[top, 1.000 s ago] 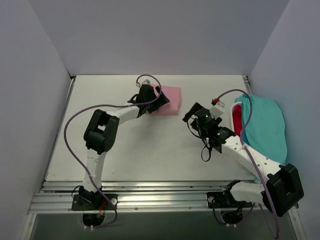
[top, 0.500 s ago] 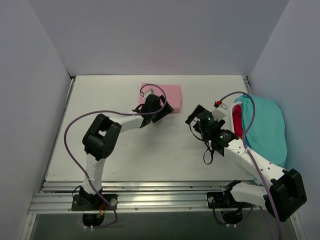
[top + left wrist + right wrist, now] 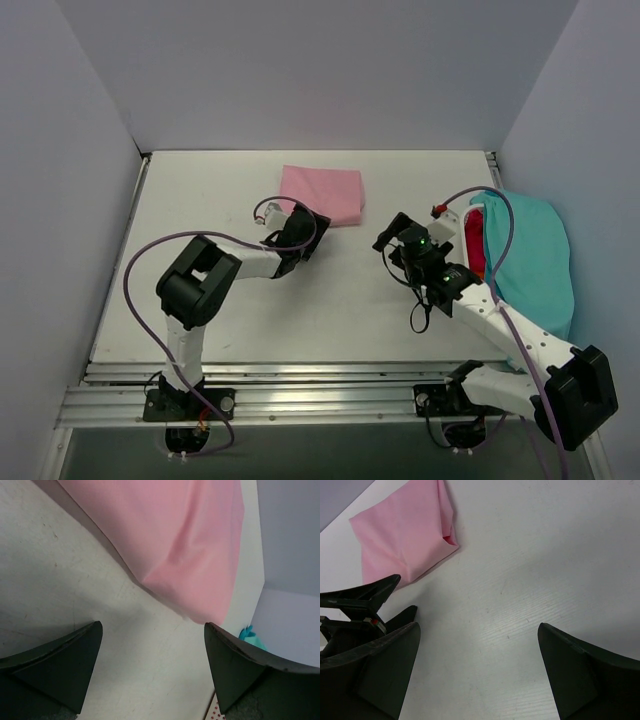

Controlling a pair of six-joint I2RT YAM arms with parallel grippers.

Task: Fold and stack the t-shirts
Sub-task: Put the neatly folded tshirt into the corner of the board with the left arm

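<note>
A folded light pink t-shirt (image 3: 322, 193) (image 3: 175, 535) (image 3: 405, 540) lies flat at the back middle of the table. My left gripper (image 3: 308, 228) (image 3: 152, 627) hovers just in front of the shirt's near edge, open, with only bare table between its fingers. Its black fingers (image 3: 370, 594) also show in the right wrist view. My right gripper (image 3: 386, 240) (image 3: 477, 627) is open and empty over the table, right of the pink shirt. A teal t-shirt (image 3: 535, 255) (image 3: 250, 637) lies heaped at the right edge, with a red t-shirt (image 3: 474, 250) showing beneath it.
The white table (image 3: 330, 300) is closed in by grey walls behind and at both sides. A metal rail (image 3: 300, 375) runs along the near edge by the arm bases. Purple cables (image 3: 140, 290) loop off both arms.
My left gripper has drawn back off the pink shirt towards the near side, leaving most of the shirt uncovered. The right arm has shifted only slightly.
</note>
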